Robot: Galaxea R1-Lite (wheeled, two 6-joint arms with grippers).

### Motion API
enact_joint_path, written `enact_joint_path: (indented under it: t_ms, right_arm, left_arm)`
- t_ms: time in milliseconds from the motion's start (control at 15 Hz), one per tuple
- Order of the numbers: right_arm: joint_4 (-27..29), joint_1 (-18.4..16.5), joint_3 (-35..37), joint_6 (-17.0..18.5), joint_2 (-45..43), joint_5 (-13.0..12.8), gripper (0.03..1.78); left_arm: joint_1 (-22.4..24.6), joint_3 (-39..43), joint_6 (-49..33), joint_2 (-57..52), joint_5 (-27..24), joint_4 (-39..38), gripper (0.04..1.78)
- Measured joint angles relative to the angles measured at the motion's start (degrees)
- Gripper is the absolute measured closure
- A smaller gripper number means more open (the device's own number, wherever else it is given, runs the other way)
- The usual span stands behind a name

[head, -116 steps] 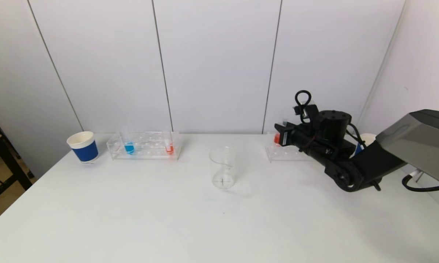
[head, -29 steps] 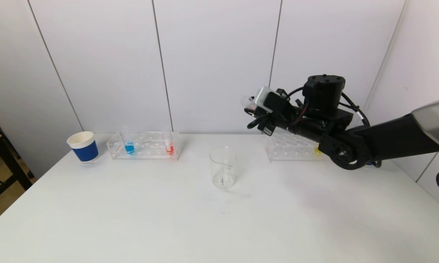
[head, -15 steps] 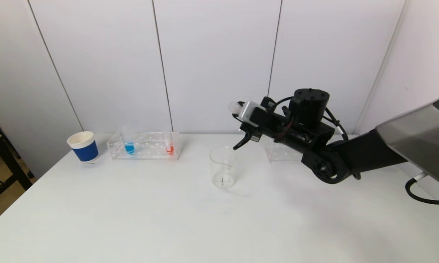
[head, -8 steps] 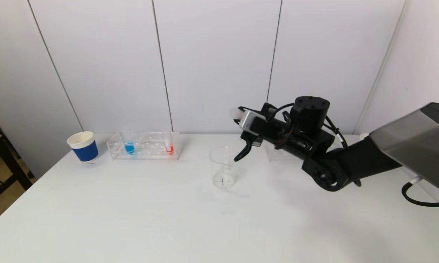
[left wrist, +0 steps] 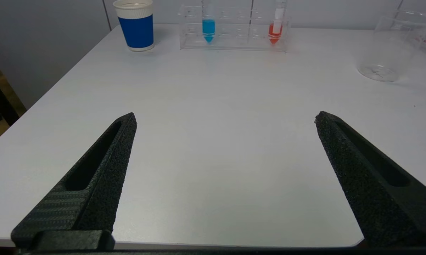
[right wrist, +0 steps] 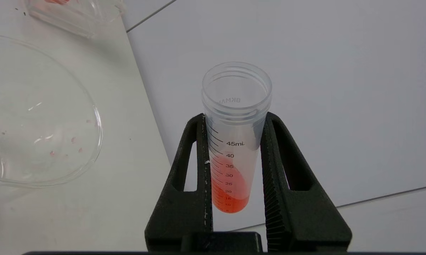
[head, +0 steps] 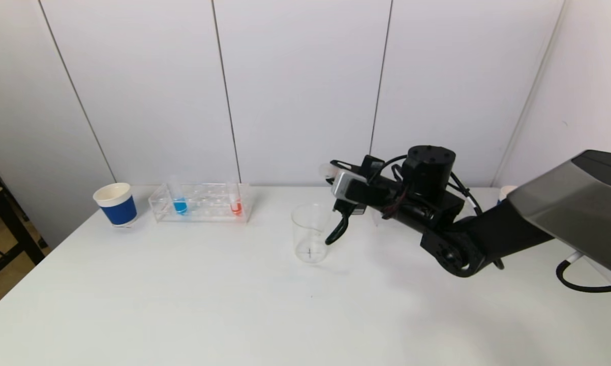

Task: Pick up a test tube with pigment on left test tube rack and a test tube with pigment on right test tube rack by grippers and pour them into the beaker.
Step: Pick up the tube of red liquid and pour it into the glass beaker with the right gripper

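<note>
My right gripper (head: 338, 172) is shut on a clear test tube (right wrist: 234, 141) holding red pigment. The tube lies tilted, with the pigment slanting along its lower wall. Its open mouth (head: 328, 170) hangs just above the right rim of the glass beaker (head: 310, 234). A few red specks show inside the beaker (right wrist: 39, 117). The left test tube rack (head: 201, 203) holds a blue tube (head: 179, 204) and a red tube (head: 236, 206). The arm mostly hides the right rack (head: 378, 216). My left gripper (left wrist: 225, 118) stands open over bare table near the front edge, out of the head view.
A blue paper cup (head: 116, 204) stands left of the left rack. Another cup (head: 505, 193) peeks out behind my right arm. The wall runs close behind the racks. The white table (head: 183, 305) stretches wide in front of the beaker.
My right gripper has carried the red tube from the right rack up and leftward, then lowered it toward the beaker and tipped it. The left gripper has not moved.
</note>
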Motion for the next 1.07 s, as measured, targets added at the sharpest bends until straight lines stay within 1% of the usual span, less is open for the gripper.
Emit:
enact_joint_path:
  t_ms: [467,1067]
  right_arm:
    - [0.96,0.73,0.83,-3.45,-0.07,0.00,1.35]
    - [1.11,1.60,4.58,-7.56,-2.17,0.00,1.35]
  left_arm:
    - [0.00,0.00,-0.04,0.00,0.01,0.02,0.06]
    - [0.00,0.00,-0.02,0.00,0.01,0.00,0.06]
